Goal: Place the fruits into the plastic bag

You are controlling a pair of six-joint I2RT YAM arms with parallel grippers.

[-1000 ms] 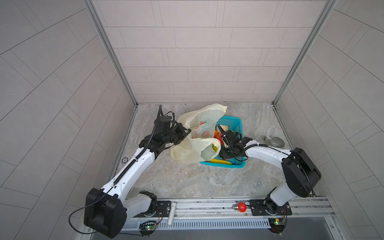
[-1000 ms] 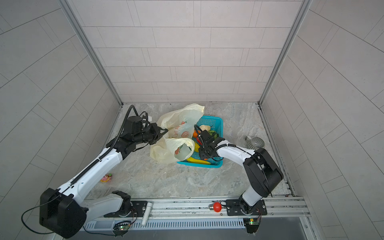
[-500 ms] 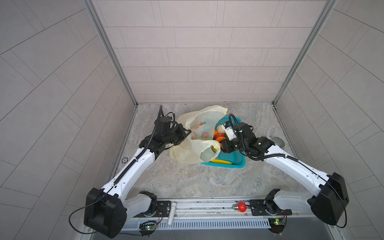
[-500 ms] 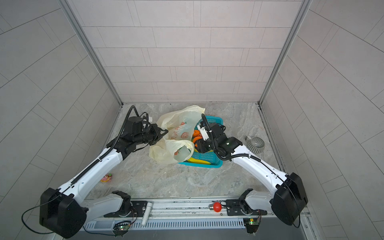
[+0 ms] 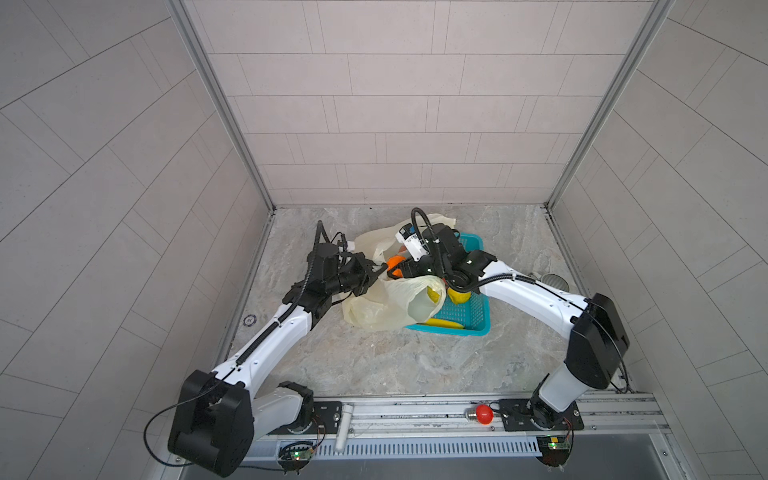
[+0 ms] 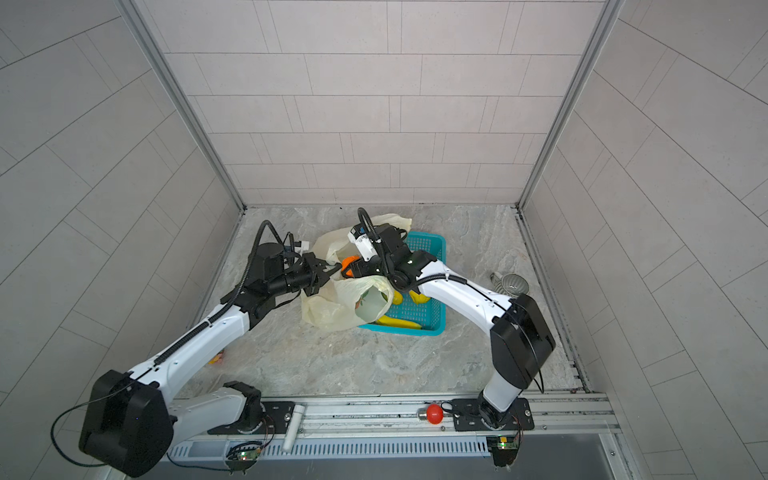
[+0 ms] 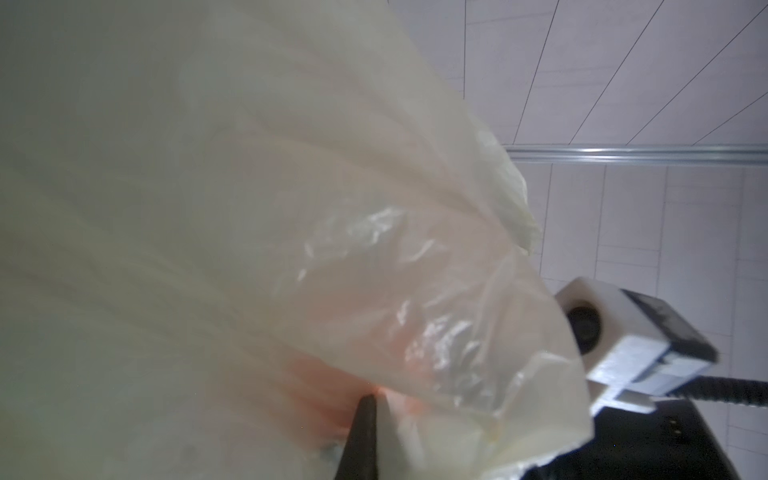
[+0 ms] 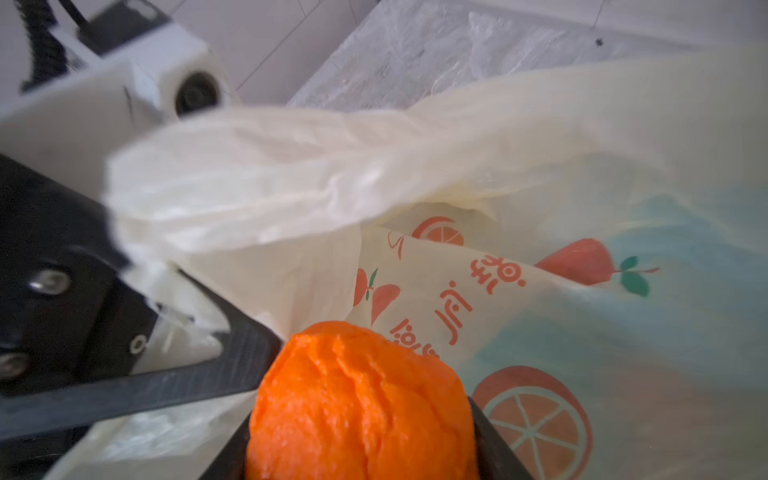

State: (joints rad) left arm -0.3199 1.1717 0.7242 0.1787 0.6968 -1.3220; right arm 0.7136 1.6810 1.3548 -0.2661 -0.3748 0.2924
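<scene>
So, right gripper (image 8: 361,453) gripped the orange fruit (image 8: 357,386) — plastic bag (image 8: 540,291) gaped just ahead, left gripper (image 5: 374,272) pinched shut on its edge.

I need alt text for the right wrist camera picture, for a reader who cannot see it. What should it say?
An orange fruit fills the foreground, held in the right gripper, just in front of a cream plastic bag printed with orange and red fruits. To one side, the left gripper is shut on a bunched edge of the bag.
</scene>
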